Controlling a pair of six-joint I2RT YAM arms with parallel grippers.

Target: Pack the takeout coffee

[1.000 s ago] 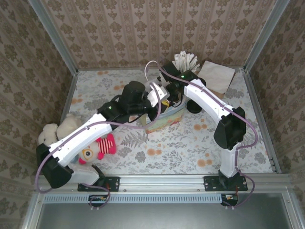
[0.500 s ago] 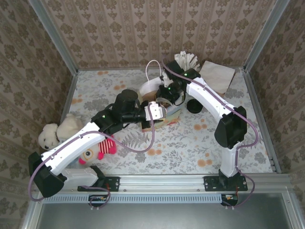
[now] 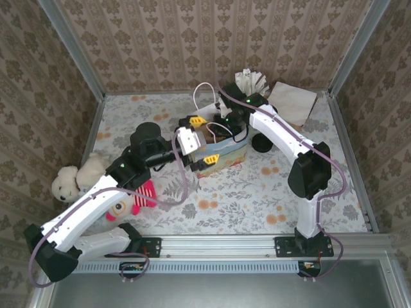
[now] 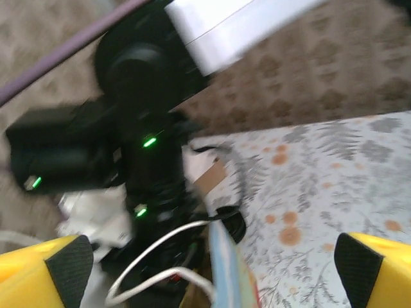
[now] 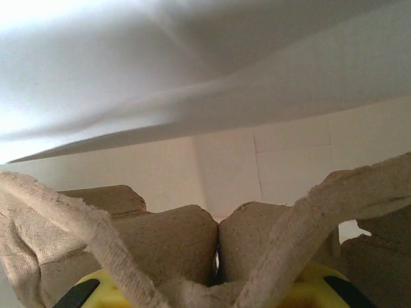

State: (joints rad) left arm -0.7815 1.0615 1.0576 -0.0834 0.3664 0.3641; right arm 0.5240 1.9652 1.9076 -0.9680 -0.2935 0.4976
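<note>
- Table [image 3: 289, 198]: gift bag [image 3: 223, 154] stands mid-table, mouth up, within reach of both arms.
- Right gripper [image 5: 205, 292] is down inside the bag. A pulp cup carrier [image 5: 167, 237] covers its fingers, so I cannot tell whether they are clamped. It's probably seating the carrier as a base for the cup.
- Left gripper [image 3: 202, 140]: fingers spread wide and empty, above the bag's left rim, likely keeping the mouth clear.
- Takeout coffee [image 3: 261, 144]: on the table just right of the bag, not yet packed.
</note>
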